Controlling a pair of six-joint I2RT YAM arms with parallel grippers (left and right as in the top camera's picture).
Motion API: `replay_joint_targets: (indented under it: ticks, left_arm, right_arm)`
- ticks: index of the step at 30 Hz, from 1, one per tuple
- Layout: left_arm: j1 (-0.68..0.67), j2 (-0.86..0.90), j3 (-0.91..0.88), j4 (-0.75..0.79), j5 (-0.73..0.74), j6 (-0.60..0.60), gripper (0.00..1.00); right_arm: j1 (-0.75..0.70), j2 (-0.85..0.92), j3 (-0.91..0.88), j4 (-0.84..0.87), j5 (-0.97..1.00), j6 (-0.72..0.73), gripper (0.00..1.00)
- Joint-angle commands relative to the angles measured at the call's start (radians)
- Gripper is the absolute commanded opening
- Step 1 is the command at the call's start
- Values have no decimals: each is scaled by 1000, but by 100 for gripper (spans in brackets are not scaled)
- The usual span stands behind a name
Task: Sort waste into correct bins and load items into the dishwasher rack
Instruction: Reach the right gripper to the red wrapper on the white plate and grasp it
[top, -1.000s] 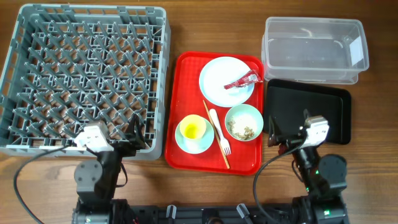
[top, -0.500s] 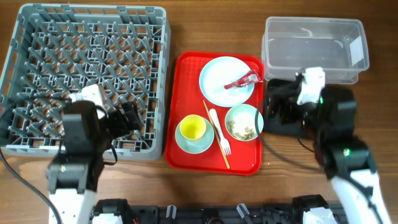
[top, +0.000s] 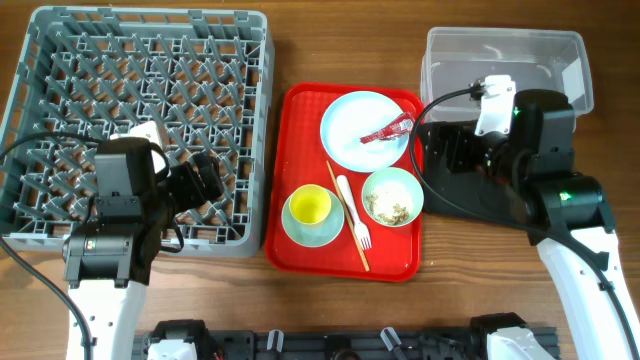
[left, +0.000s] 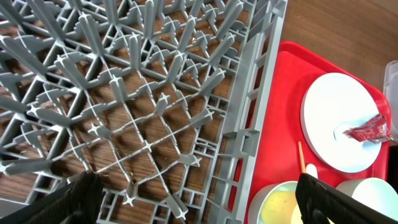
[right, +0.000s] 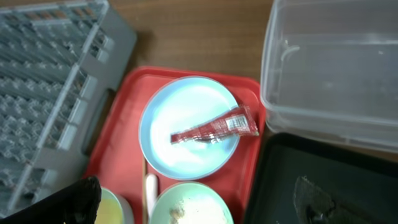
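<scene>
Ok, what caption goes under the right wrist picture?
Red wrapper on the pale blue plate, clear tub and black tray alongside.

Overhead: fixed high, facing straight down, whole table (top: 350, 40) in frame. Left wrist: close over the dishwasher rack (left: 137, 93), looking down past the left gripper (left: 202, 205), red tray (left: 280, 124) to that gripper's right. Right wrist: higher, looking down past the right gripper (right: 189, 202), clear tub (right: 329, 62) ahead-right. Shared by both wrist views: pale blue plate (left: 339, 121) with red wrapper (left: 368, 130).

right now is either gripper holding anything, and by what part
Nothing is held: left gripper open over the rack, right gripper open over the black tray.
</scene>
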Motion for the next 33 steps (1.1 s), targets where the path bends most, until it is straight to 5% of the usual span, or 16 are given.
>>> replay_joint_targets:
  ticks: [1, 14, 27, 33]
  left_arm:
    - [3, 1, 21, 3, -10, -6, 100]
    - [3, 1, 21, 8, -10, -6, 100]
    - [3, 1, 21, 8, -10, -6, 100]
    - [3, 1, 21, 7, -10, -6, 100]
  right_arm:
    - [5, 18, 34, 7, -28, 109, 99]
    - [129, 438, 530, -298, 106, 193, 100]
    - [251, 802, 555, -243, 286, 499, 99]
    - [273, 948, 555, -252, 286, 593, 80]
